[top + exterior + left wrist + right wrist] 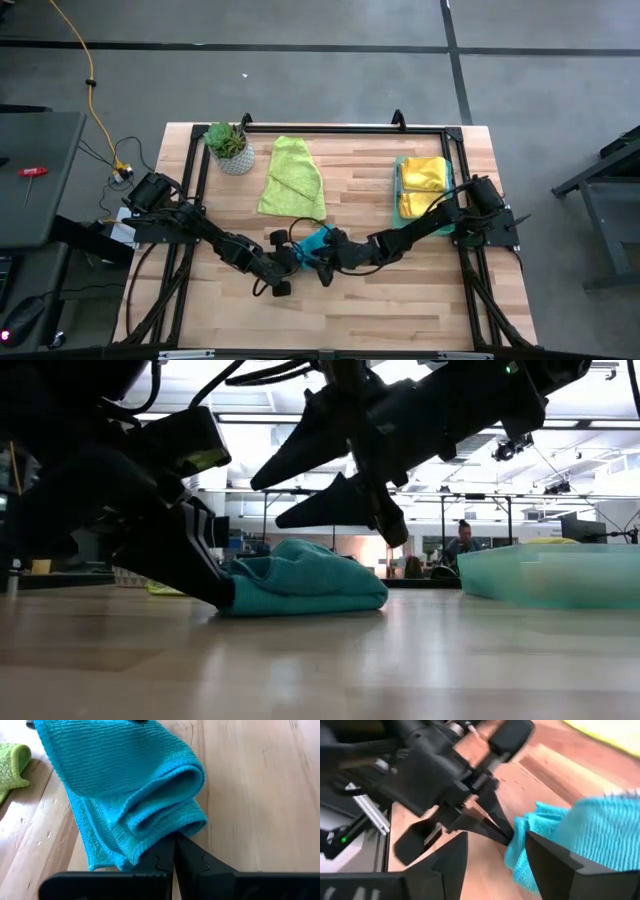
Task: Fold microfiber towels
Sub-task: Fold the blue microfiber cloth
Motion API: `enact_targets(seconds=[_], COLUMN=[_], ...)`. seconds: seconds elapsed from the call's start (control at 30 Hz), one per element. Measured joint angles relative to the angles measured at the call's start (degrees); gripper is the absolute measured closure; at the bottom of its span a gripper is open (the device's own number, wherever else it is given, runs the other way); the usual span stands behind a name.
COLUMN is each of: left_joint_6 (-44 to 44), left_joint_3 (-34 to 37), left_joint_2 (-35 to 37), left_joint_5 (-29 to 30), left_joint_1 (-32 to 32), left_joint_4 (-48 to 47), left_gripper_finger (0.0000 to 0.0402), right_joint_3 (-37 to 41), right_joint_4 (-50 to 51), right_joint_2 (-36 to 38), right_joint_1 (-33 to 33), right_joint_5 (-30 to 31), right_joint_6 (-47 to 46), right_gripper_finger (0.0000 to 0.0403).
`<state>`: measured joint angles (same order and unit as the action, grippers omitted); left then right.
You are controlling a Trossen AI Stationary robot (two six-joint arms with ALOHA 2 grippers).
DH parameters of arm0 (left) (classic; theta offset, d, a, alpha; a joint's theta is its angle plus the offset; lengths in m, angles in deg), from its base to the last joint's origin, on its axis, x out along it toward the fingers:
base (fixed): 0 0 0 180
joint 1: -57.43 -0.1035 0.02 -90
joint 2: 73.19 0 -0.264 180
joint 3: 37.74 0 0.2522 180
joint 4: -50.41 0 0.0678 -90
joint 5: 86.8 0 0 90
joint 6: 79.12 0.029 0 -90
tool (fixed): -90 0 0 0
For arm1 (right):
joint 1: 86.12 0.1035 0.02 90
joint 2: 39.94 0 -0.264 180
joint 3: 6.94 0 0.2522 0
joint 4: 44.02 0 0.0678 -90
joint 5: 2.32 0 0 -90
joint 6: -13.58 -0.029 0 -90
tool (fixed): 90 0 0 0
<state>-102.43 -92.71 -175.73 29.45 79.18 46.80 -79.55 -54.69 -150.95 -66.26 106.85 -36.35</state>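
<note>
the teal towel (318, 240) lies in a soft bundle near the middle of the table (420, 300), toward the near edge. the left gripper (174, 851) is pinched tight on one corner of it, holding it down on the wood. the right gripper (495, 850) hangs just over the towel with its fingers spread apart and nothing between them.

this towel looks partly folded, with doubled layers, but it is bumpy and not flat yet. one lime green towel (293, 177) lies farther back, spread loose and not folded. two yellow towels (422, 186) seem to sit folded in the green tray (399, 186) on the right, though it is hard to be sure from above. so maybe two are done and two are left. one small plant (229, 147) stands at the far left.
</note>
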Motion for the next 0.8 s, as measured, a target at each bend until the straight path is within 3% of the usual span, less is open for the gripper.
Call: enact_targets(seconds=[0.13,0.27,0.5,0.6,0.8], left_joint_6=[0.3,-1.8,1.3,3.2,7.0], left_joint_3=[0.0,0.0,0.0,0.0,-0.1], left_joint_2=[1.2,5.4,13.2,14.9,14.3], left_joint_5=[-0.3,-0.5,0.1,2.7,4.8], left_joint_1=[0.4,1.2,4.1,4.8,1.5], left_joint_4=[-4.0,-10.1,-12.4,-11.8,-9.0], left_gripper_finger=[0.0401,0.0401,0.0401,0.0401,0.0402], right_joint_3=[0.0,0.0,0.2,2.4,6.4], right_joint_4=[2.8,11.7,23.0,22.6,11.6], right_joint_2=[3.0,7.7,9.3,7.3,2.9], right_joint_1=[-0.1,-0.1,0.1,-0.4,-2.2], right_joint_5=[-0.1,4.2,8.9,10.7,11.1], right_joint_6=[7.5,13.8,16.5,14.2,13.0], right_gripper_finger=[0.0203,0.0202,0.0221,0.0259,0.0389])
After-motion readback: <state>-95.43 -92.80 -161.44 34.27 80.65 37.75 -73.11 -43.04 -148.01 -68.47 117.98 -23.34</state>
